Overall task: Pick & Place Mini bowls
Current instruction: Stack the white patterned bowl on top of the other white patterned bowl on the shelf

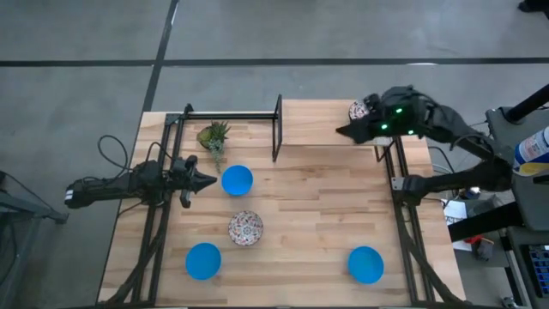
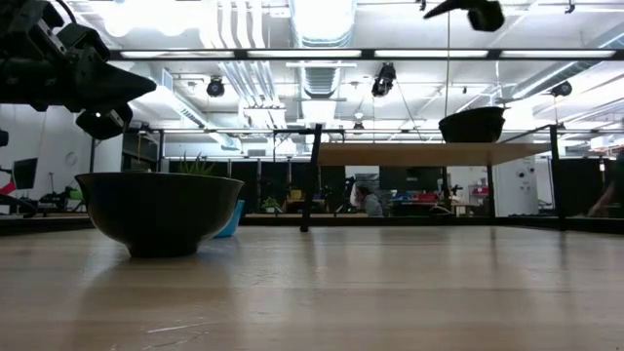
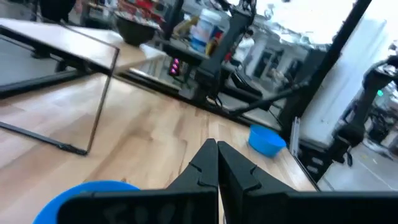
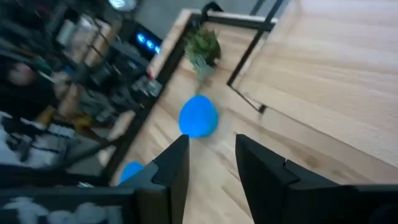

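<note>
Three blue bowls stand on the table: one (image 1: 238,180) mid-left, one (image 1: 203,261) near left, one (image 1: 366,264) near right. A floral bowl (image 1: 246,228) sits between them. A second floral bowl (image 1: 358,110) rests on the raised shelf, far right, and shows dark in the low view (image 2: 472,125). My left gripper (image 1: 206,181) is shut and points at the mid-left blue bowl (image 3: 81,199) with a small gap. My right gripper (image 4: 211,155) is open and empty, high over the shelf's edge (image 1: 343,131), just beside the floral bowl there.
A small green plant (image 1: 214,136) stands far left beside a black wire frame (image 1: 276,129). The wooden shelf (image 2: 429,154) is raised on thin posts over the table's far right. Black rails (image 1: 403,215) run along both sides. Bare wood lies in the middle (image 1: 317,206).
</note>
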Motion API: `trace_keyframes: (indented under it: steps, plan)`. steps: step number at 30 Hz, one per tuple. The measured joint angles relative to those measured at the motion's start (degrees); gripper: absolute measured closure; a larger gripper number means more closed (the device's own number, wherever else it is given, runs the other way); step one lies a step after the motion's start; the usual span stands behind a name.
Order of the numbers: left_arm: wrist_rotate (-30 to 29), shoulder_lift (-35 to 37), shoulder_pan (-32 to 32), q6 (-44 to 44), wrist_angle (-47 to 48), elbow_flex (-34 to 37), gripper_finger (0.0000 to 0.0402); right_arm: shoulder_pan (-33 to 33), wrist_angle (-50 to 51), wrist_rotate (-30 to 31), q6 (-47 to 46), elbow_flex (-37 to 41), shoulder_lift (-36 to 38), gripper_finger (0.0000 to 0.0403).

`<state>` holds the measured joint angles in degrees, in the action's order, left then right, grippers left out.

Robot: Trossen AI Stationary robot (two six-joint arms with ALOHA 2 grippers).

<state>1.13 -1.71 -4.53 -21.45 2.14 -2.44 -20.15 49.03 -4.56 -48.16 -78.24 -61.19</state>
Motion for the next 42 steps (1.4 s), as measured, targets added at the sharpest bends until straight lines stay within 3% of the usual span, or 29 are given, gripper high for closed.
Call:
trace_keyframes:
  steps: [2,7,11,15,21,27,32,39,42]
  plan:
    - [-3.08,-0.02,-0.01,-2.45,-3.25,0.0,0.0402,2.6,0.12,1.58,0.08,0.01,-2.46,0.0284]
    - [-6.16,-0.02,-0.01,-27.75,-15.55,-0.02,0.0402,8.59,-0.36,1.76,-1.1,0.15,-9.33,0.0291]
    - [-10.61,-0.16,-0.01,-36.94,-19.67,0.0,0.0402,12.65,-1.08,1.72,-2.42,0.15,-14.7,0.0291]
    - [-11.26,-0.19,-0.01,-45.34,-24.78,0.0,0.0402,16.85,-5.39,1.75,-2.48,0.15,-19.04,0.0294]
    - [-11.18,-0.76,0.01,-50.89,-27.06,-1.59,0.0401,21.48,-13.09,1.62,-2.47,0.15,-23.48,0.0305]
    - [-7.26,-6.5,0.01,-49.3,-25.93,-9.9,0.0381,25.17,-17.68,2.82,-0.94,0.15,-24.09,0.032]
    - [-1.06,-16.32,0.03,-43.85,-16.29,-20.48,0.0334,26.54,-22.64,7.61,1.85,0.17,-21.95,0.0335]
    - [1.28,-33.23,0.12,-31.61,16.33,-37.98,0.0266,26.56,-25.66,10.76,2.07,0.12,-18.84,0.0339]
    - [1.1,-39.98,0.12,-27.61,26.08,-43.7,0.0249,26.68,-26.18,11.35,2.05,0.13,-17.16,0.034]
